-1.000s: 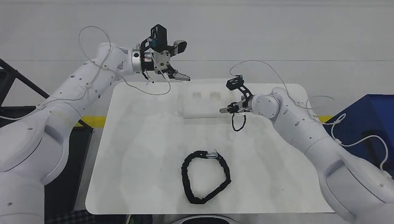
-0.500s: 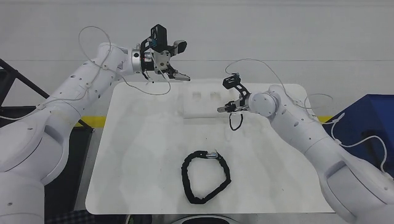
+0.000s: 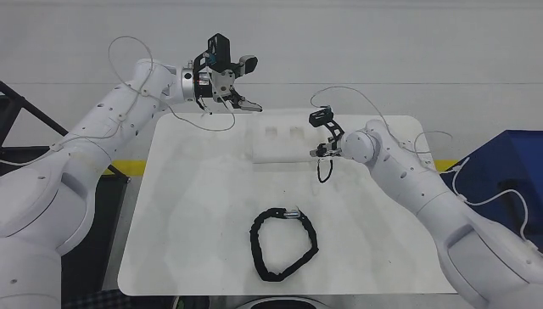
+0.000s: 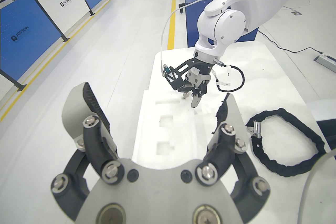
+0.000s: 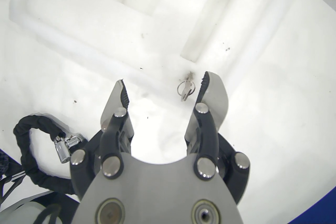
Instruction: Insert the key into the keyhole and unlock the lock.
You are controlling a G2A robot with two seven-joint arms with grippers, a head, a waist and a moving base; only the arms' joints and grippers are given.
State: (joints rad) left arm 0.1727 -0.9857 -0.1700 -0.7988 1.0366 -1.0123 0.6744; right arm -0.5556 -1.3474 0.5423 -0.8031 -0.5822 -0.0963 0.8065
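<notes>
Right jaws wide open, empty, hanging over the key (image 5: 185,90). Key and its ring lie on the foam block (image 5: 86,33) between the tips, nearer one. Chain lock (image 3: 283,243) on counter (image 3: 187,224), 6 o'clock of the block, well apart. Left jaws open, empty, above the counter's far edge, about 11 o'clock.

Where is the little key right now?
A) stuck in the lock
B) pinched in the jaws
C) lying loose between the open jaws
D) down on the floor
C: the key lies loose between the open jaws of the right gripper, not gripped, and apart from the chain lock.
</notes>
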